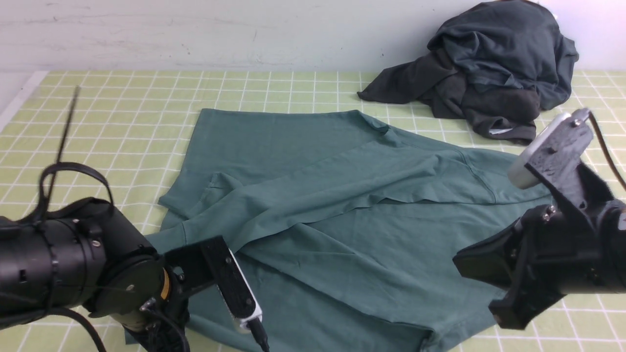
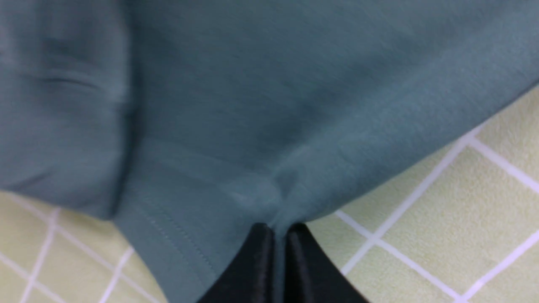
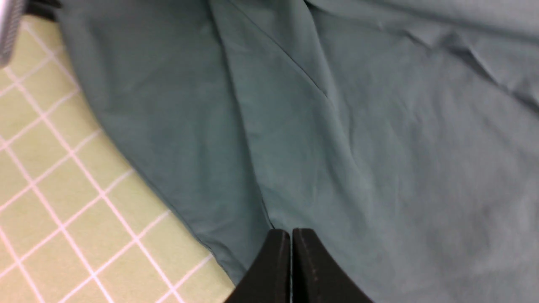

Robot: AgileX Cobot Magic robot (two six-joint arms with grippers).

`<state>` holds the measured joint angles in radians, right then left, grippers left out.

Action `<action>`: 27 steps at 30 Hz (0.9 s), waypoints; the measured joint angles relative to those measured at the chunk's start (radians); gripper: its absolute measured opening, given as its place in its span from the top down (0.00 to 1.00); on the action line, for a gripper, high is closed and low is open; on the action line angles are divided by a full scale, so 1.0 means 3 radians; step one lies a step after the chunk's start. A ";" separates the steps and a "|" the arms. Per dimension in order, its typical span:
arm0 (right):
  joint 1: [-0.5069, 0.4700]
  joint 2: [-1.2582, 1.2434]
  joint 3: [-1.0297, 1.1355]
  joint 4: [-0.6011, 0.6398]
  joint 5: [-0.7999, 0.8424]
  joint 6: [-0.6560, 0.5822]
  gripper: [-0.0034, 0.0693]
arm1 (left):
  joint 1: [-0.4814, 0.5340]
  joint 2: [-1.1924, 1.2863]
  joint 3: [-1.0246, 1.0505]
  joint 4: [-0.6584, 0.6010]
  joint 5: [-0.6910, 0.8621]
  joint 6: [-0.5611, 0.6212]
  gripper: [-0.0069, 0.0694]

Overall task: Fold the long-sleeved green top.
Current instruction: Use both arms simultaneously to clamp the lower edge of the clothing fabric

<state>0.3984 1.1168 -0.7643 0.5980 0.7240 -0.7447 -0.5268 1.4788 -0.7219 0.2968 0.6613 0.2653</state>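
The right pincer shut and empty above the cloth, the left pincer [image 2: 276, 229] pinched shut on the lower edge of the green long-sleeved top [image 1: 342, 210] mid-frame on the desk [image 1: 122, 98], likely to lift it for folding.

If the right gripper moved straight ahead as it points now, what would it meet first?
The green top: the right gripper hangs above it, jaws shut on nothing, and only more cloth seems to lie ahead.
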 joint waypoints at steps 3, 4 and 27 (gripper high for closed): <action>0.0155 -0.0213 0.0000 0.0101 -0.0016 -0.0619 0.95 | 0.0000 -0.0174 -0.0003 0.0009 0.0186 -0.0139 0.90; 0.0178 -0.0244 0.0000 0.0101 -0.0031 -0.0810 0.95 | 0.0000 -0.0217 -0.0005 0.0009 0.0250 -0.0163 0.90; -0.0006 0.1565 -0.0004 -0.3336 -0.0099 0.0126 0.50 | 0.0000 -0.0337 -0.0005 -0.0299 0.0521 -0.0466 0.90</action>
<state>0.3966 1.5862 -0.7656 -0.4028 0.6942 -0.7071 -0.5268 1.3776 -0.7235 0.2071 0.8176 0.1254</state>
